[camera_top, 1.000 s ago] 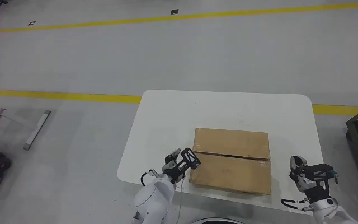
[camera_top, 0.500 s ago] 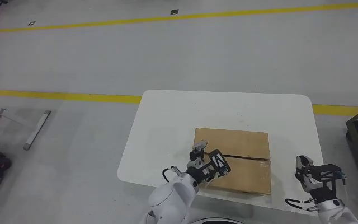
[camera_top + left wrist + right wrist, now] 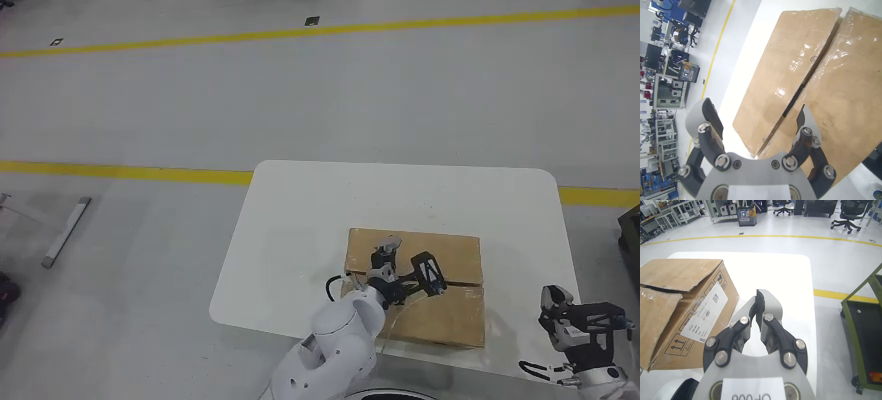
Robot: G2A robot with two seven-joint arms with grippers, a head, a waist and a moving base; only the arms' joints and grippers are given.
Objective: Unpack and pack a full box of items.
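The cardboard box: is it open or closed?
Closed. Both top flaps lie down on the cardboard box, leaving a thin dark gap between them; contents cannot be seen.

box (image 3: 440,250): plain brown cardboard, glossy clear tape across the flaps, faint dark scribbles, black arrow symbols printed on the side
label (image 3: 704,313): white with small black print
counter (image 3: 300,220): plain white
floor (image 3: 150,100): pale grey, crossed by yellow lines (image 3: 300,31)
left gripper (image 3: 753,108): silver-grey plate, black links, shiny screw heads; jaws pale grey with black ribbed pads
right gripper (image 3: 759,302): same silver-grey and black; jaws pale grey, black pads
cart (image 3: 866,328): olive-green frame, black shelf
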